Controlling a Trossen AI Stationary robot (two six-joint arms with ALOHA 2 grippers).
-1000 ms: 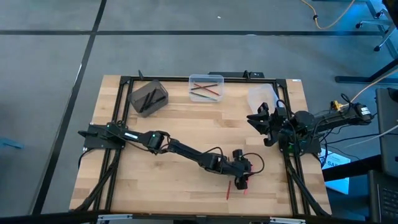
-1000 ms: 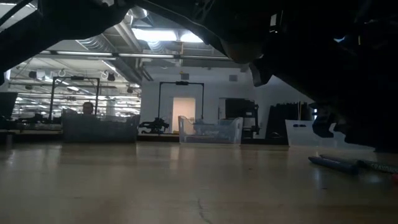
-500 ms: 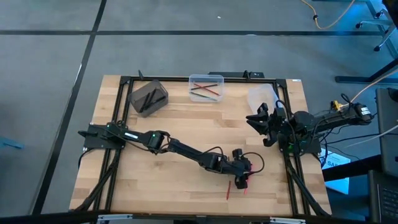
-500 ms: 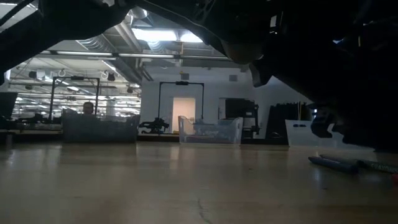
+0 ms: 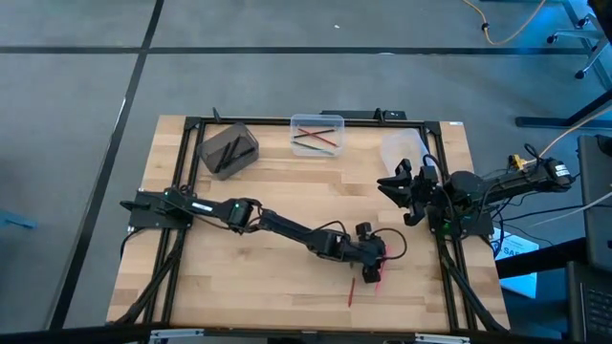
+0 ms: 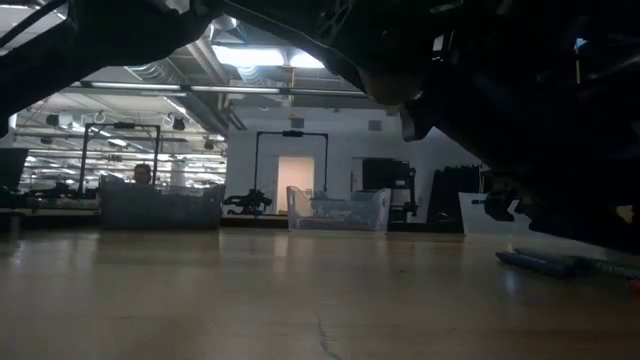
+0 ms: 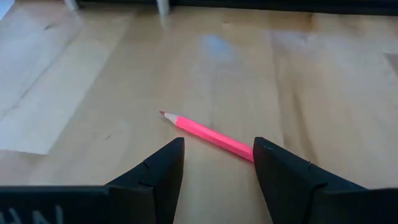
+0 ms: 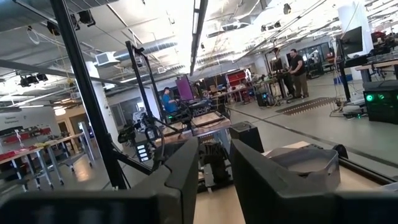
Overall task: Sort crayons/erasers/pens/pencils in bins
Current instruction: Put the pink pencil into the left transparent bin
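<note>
- High view: left arm stretched across the wooden table (image 5: 191, 277) toward the near right; left gripper (image 5: 371, 274) sits low over the boards there.
- Left wrist view: fingers (image 7: 163, 171) spread wide, nothing between them; pink pencil (image 7: 208, 135) lies flat on the wood just ahead of the tips, sharpened point away from the gripper, near end hidden behind one finger.
- A red stick (image 5: 351, 291) lies on the table just nearer the front edge than the left gripper, apart from it.
- Dark grey bin (image 5: 228, 150) at the far left, sticks inside. Clear bin (image 5: 316, 135) at the far middle, red and dark sticks inside. Whitish bin (image 5: 402, 148) at the far right, contents not readable.
- Right gripper (image 5: 394, 182) waits raised at the right edge, just beside the whitish bin; fingers (image 8: 186, 174) parted with a narrow gap, holding nothing.
- Low view: two dark sticks (image 6: 540, 262) lie flat on the table at the right.
</note>
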